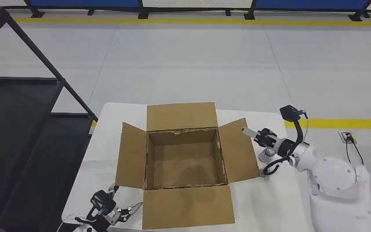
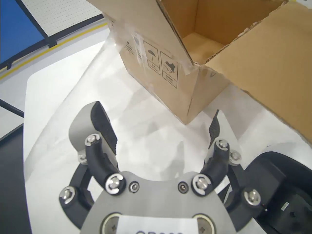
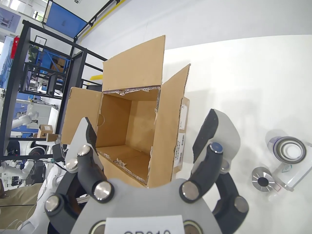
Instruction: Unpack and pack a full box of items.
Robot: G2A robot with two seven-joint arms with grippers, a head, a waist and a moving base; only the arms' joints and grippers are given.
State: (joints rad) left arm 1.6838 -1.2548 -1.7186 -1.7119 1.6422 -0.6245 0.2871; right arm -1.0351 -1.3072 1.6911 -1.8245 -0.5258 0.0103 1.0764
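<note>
Shows the box (image 1: 184,158) open on the table (image 1: 249,116), centred, flaps splayed. Puts metal rings (image 3: 290,149) right of it, the right hand (image 3: 148,120) spread empty by the right flap, the left hand (image 2: 157,109) spread empty off the near left corner.

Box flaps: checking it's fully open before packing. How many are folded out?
4, all folded outward: far flap, near flap, left flap, right flap. None seems hidden.
</note>
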